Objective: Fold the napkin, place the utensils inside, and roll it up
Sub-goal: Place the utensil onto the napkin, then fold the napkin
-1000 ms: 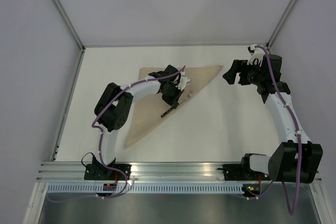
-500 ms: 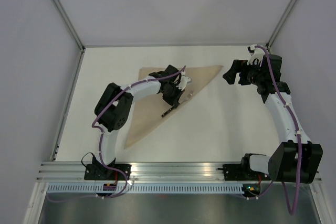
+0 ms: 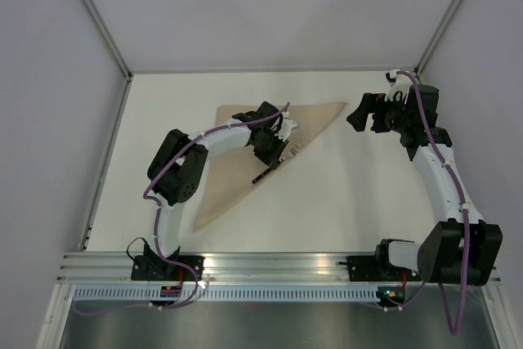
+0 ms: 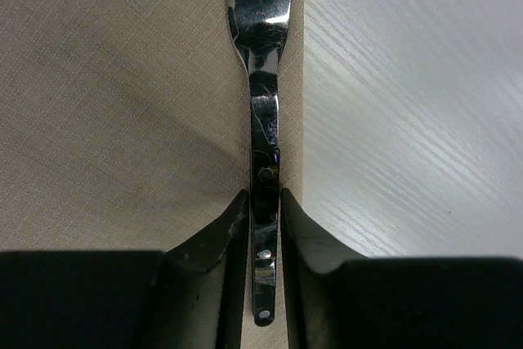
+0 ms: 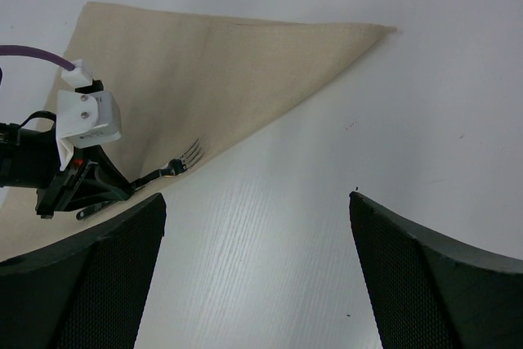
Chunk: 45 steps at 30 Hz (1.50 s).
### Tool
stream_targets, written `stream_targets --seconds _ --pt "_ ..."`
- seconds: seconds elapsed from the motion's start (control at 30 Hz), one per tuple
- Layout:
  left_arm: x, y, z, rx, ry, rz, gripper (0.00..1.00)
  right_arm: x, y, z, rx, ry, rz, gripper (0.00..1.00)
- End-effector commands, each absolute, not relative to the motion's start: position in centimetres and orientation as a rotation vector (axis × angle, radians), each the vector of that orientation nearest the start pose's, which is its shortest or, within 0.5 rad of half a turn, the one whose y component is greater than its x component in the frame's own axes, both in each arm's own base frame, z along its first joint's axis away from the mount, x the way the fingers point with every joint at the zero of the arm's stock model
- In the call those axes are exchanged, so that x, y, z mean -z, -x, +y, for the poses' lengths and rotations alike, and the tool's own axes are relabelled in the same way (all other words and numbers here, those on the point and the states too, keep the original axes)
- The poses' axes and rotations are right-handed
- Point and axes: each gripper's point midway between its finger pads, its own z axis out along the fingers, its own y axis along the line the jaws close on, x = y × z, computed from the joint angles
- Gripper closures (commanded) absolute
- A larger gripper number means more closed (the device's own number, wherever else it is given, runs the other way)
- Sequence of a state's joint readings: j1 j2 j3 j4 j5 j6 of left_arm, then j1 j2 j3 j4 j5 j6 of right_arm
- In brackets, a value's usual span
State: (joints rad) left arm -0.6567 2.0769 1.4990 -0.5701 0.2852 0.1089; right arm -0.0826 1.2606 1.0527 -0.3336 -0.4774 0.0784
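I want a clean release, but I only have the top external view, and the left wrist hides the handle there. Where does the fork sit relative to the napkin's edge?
Observer: In the left wrist view, the fork runs just inside the edge of the napkin, parallel to it, with its tines pointing away from the wrist.
Operator: And the left fingers?
Observer: The left fingers flank the middle of the handle closely, one on each side. I can't tell whether they press it.
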Motion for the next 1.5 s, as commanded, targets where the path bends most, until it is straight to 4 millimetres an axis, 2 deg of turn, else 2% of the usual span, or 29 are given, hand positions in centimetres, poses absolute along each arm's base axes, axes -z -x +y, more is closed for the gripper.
stream_targets --seconds 0.0,0.23,0.3,0.43,0.53,0.67,0.7,0.77,0.8,0.83,0.87,0.9,0.93,1.0,1.03,1.1,1.13,1.17,1.2,1.27,1.3,1.33,1.37,1.4,1.43,1.47 --pt "-4.0 -33.8 -31.8 0.544 -1.064 2.48 0.75 -22.6 -37.2 5.6 -0.516 0.129 2.057 0.02" --pt "-4.3 -34.0 -32.2 0.555 -1.064 2.47 0.76 -22.7 -37.1 5.7 -0.516 0.132 2.054 0.02" --pt "-4.7 -33.9 -32.2 0.553 -1.054 2.467 0.71 -22.8 -37.1 5.7 -0.517 0.134 2.051 0.02" --pt "-6.7 -34.2 -32.6 0.576 -1.036 2.419 0.61 -22.8 -37.1 5.7 -0.52 0.14 2.051 0.02" --pt "-9.3 -34.5 -32.9 0.6 -1.01 2.358 0.54 -23.1 -37.1 5.8 -0.521 0.144 2.043 0.02" --pt "-13.5 -35.1 -32.9 0.617 -0.94 2.287 0.52 -24.9 -36.6 6.3 -0.515 0.189 1.986 0.02" --pt "-15.7 -35.2 -32.6 0.616 -0.911 2.244 0.52 -25.1 -36.5 6.3 -0.498 0.196 1.978 0.02" --pt "-18.3 -36.1 -31.3 0.575 -0.76 2.238 0.51 -25.4 -36.1 7.8 -0.48 0.278 1.966 0.03" --pt "-21.8 -36.4 -29.7 0.562 -0.662 2.185 0.52 -25.3 -36.0 8.3 -0.449 0.29 1.973 0.04" --pt "-23.4 -37.3 -27.8 0.494 -0.543 2.172 0.52 -25.2 -35.4 10.6 -0.444 0.407 1.959 0.07" --pt "-24.4 -37.0 -26.6 0.515 -0.418 2.187 0.51 -25.1 -35.1 11.8 -0.435 0.453 1.958 0.08" --pt "-28.3 -36.6 -24.0 0.527 -0.31 2.113 0.51 -24.8 -34.7 13.1 -0.435 0.497 1.956 0.09" --pt "-29.7 -36.3 -22.4 0.513 -0.225 2.087 0.51 -24.6 -33.7 15.9 -0.434 0.58 1.945 0.13" --pt "-32.0 -35.2 -18.8 0.483 -0.074 2.045 0.49 -23.9 -32.7 19.0 -0.407 0.705 1.913 0.17" --pt "-35.0 -33.5 -16.7 0.473 -0.01 1.964 0.49 -23.5 -31.0 22.1 -0.392 0.802 1.883 0.19" --pt "-36.2 -31.7 -14.3 0.452 0.072 1.941 0.48 -22.5 -29.6 25.6 -0.367 0.934 1.816 0.2" --pt "-37.2 -31.0 -12.9 0.419 0.117 1.909 0.48 -22.2 -27.0 28.8 -0.405 1.043 1.763 0.21" --pt "-39.0 -29.4 -11.8 0.425 0.15 1.855 0.48 -21.4 -26.6 30.4 -0.385 1.078 1.739 0.21" --pt "-39.2 -28.5 -10.5 0.389 0.182 1.847 0.48 -21.0 -24.1 32.9 -0.413 1.18 1.681 0.23" --pt "-40.6 -26.3 -8.7 0.377 0.229 1.799 0.47 -19.6 -22.7 35.5 -0.399 1.249 1.635 0.23" --pt "-40.5 -25.6 -7.9 0.355 0.245 1.8 0.46 -19.1 -20.3 37.4 -0.414 1.327 1.581 0.25" --pt "-40.7 -25.0 -7.4 0.352 0.263 1.794 0.46 -17.8 -19.5 38.5 -0.404 1.373 1.572 0.25" --pt "-41.2 -23.8 -6.6 0.35 0.277 1.772 0.46 -17.6 -17.8 40.2 -0.416 1.419 1.516 0.26" --pt "-41.3 -23.3 -6.3 0.349 0.287 1.766 0.46 -17.0 -17.0 41.0 -0.412 1.449 1.499 0.26" --pt "-41.6 -22.8 -5.9 0.354 0.299 1.753 0.46 -15.4 -16.4 42.0 -0.402 1.488 1.497 0.27" --pt "-42.2 -22.0 -5.5 0.365 0.306 1.729 0.46 -14.9 -15.8 42.8 -0.398 1.511 1.488 0.28"
